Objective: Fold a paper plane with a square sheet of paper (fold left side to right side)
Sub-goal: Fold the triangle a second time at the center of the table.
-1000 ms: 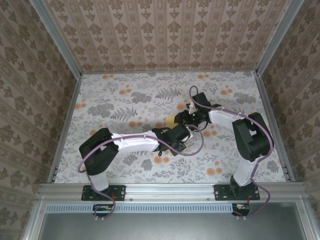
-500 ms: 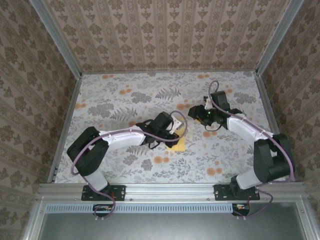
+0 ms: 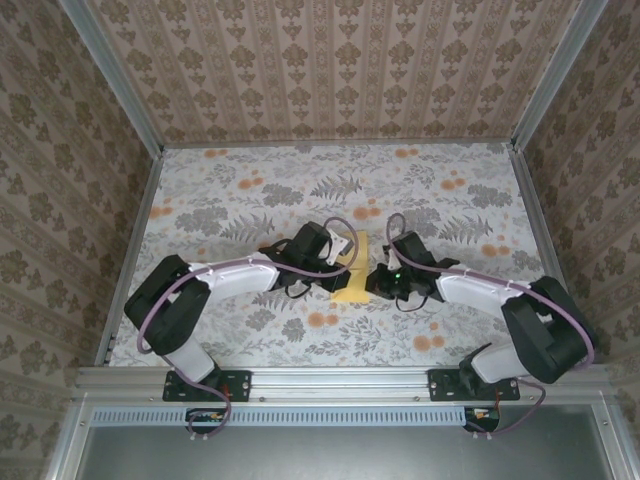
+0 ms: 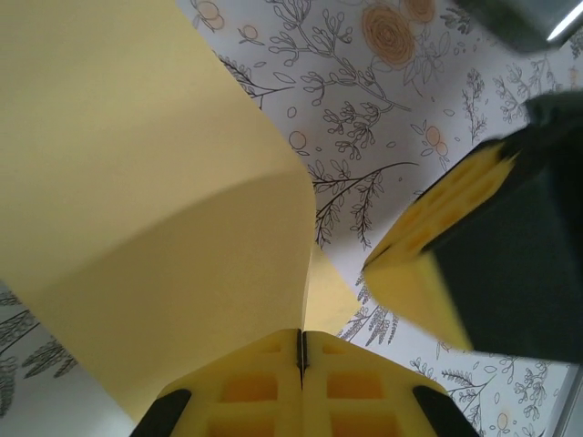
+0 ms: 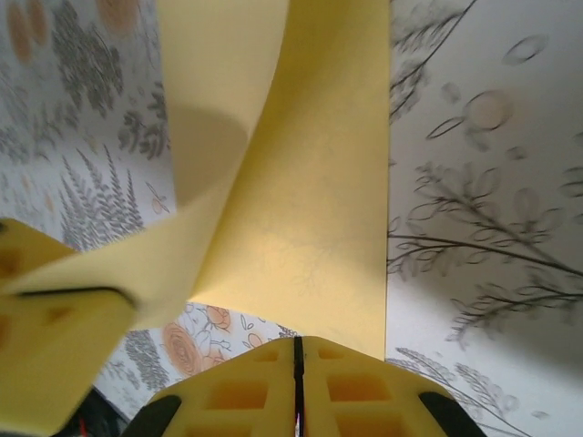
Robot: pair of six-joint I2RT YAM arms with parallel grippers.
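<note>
1. The paper [image 3: 352, 283] sits around the middle of the desk [image 3: 250, 190], a little toward the near edge, well apart from the left and right edges.
2. It is not flat. In the left wrist view the paper [image 4: 164, 209] bows up in a wide curl, and one edge curves down to the pads.
3. In the right wrist view the paper [image 5: 305, 200] lies as a broad band beyond the pads, with a second flap bending off to the left.
4. The left tool [image 3: 343, 250] is at the paper's left side. Its pads [image 4: 264, 382] are pressed together with the sheet pinched between them.
5. The right tool [image 3: 378, 283] is at the paper's right side. Its pads [image 5: 246, 391] are closed too, but hold nothing.
6. The tools face each other across the sheet and are close together: the right tool [image 4: 437, 264] looms beside the left one, and the left tool [image 5: 55, 319] shows at the lower left.
7. The desk has a floral cloth.
</note>
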